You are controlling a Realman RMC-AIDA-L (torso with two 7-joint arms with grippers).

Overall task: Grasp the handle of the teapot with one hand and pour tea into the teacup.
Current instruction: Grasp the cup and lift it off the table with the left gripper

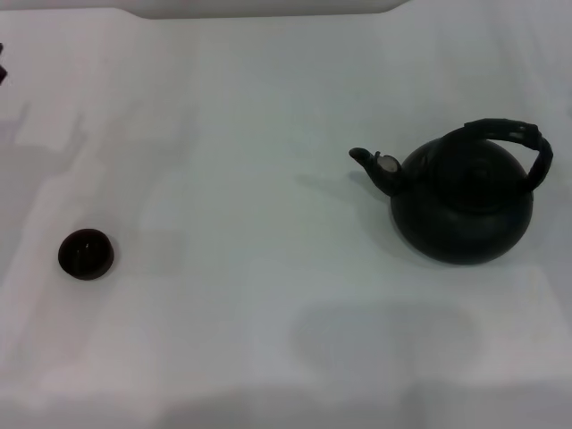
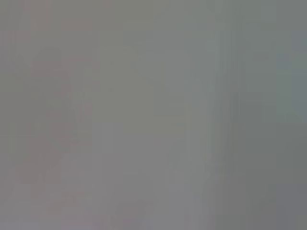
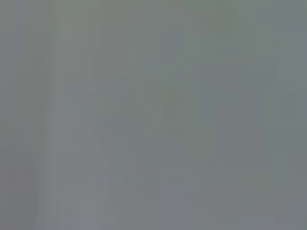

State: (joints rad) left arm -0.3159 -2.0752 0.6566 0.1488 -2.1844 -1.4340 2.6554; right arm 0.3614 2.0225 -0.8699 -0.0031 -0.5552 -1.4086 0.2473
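Note:
The matte-black teapot (image 1: 463,204) stands upright on the white table at the right in the head view, its short spout (image 1: 368,161) pointing left. Its thick black ribbed handle (image 1: 514,136) arches over the top, leaning toward the right side. The tiny dark brown-black teacup (image 1: 86,254) sits at the left, far from the teapot. Neither gripper shows in the head view, apart from a small dark sliver (image 1: 3,64) at the far left edge that may belong to the left arm. Both wrist views show only plain grey.
The white table (image 1: 268,179) spans the whole head view, with a wide bare stretch between teacup and teapot. Its far edge (image 1: 268,12) runs along the top. Faint shadows lie at the left and near the front.

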